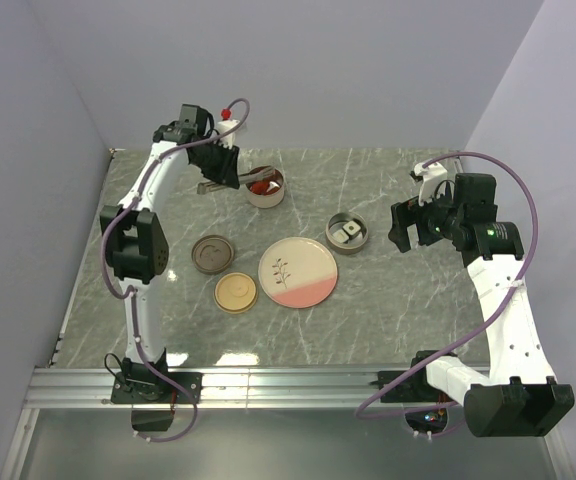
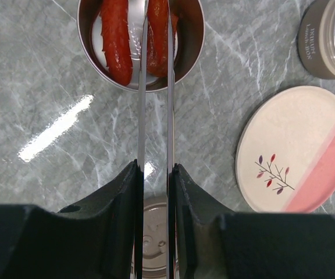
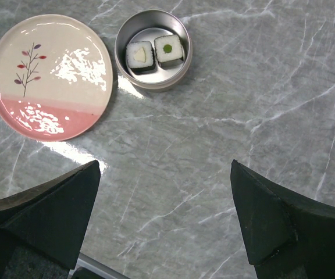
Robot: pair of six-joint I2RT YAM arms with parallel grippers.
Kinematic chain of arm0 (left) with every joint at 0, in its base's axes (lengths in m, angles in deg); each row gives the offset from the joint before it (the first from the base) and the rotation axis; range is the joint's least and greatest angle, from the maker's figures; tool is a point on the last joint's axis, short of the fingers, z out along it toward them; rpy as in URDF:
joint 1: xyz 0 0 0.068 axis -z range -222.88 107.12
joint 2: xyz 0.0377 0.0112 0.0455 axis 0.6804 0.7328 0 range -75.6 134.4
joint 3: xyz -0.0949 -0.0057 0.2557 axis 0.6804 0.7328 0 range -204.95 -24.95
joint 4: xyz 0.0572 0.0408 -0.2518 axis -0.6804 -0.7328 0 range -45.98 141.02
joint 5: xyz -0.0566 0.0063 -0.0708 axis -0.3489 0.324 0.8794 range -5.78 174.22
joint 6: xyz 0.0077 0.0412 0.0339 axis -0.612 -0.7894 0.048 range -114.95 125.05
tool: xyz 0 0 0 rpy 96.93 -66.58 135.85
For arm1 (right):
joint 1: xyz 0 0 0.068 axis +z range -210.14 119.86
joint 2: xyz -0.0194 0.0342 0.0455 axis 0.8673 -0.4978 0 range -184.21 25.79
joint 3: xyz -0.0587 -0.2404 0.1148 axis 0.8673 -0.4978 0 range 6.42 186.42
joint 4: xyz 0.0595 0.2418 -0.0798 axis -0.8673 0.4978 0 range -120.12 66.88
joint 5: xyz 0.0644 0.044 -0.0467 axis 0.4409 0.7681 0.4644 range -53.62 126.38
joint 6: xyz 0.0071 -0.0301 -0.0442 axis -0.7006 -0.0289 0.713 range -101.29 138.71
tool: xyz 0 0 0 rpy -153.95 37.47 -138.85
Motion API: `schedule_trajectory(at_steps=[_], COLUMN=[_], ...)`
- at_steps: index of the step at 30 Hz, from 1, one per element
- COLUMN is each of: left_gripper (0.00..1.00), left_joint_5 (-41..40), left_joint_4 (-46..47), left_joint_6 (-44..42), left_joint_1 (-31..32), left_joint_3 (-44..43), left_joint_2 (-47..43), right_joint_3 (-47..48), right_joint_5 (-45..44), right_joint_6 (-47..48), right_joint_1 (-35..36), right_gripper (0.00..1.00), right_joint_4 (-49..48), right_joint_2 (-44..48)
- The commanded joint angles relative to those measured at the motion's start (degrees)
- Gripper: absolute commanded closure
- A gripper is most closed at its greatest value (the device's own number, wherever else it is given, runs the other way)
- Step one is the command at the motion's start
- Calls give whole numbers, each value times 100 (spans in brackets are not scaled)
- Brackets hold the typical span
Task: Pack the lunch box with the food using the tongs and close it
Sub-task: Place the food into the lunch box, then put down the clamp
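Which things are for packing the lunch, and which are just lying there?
For the job: tongs, gripped in the left hand; red sausages in the first tin; two sushi pieces in the second tin; brown lid; tan lid.
Just lying about: empty plate; right hand, open, holding nothing.

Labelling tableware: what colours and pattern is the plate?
Plate: cream, pink band, small sprig drawing; right wrist view.

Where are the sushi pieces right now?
Two sushi pieces sit side by side in the round tin, just right of the pink-and-cream plate, in the right wrist view.
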Motion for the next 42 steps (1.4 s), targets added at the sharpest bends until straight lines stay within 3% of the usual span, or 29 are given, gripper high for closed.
schedule_trajectory(at_steps=[1,8,17,35,42], left_gripper=[72,69,48,46,47], left_joint_5=[164,102,5,-478,-584], left_joint_4=[83,4,-58,73,583], left_joint_6=[-124,-230,-212,-247,-195], left_joint_1=[24,15,15,15,-37], left_joint_3=[-78,-139,-298,-588,377], left_joint_2=[114,281,361,-562,-1502], right_joint_3=[82,117,143,222,143], right_joint_5=[-28,-20,-2,59,51], right_joint_6=[16,7,-1,-54,-80], right_joint_1=[-34,-34,-43,-34,-34], right_gripper=[0,0,0,0,0], right_joint_4=[-8,0,36,36,-43], right_joint_2=[43,17,8,61,149])
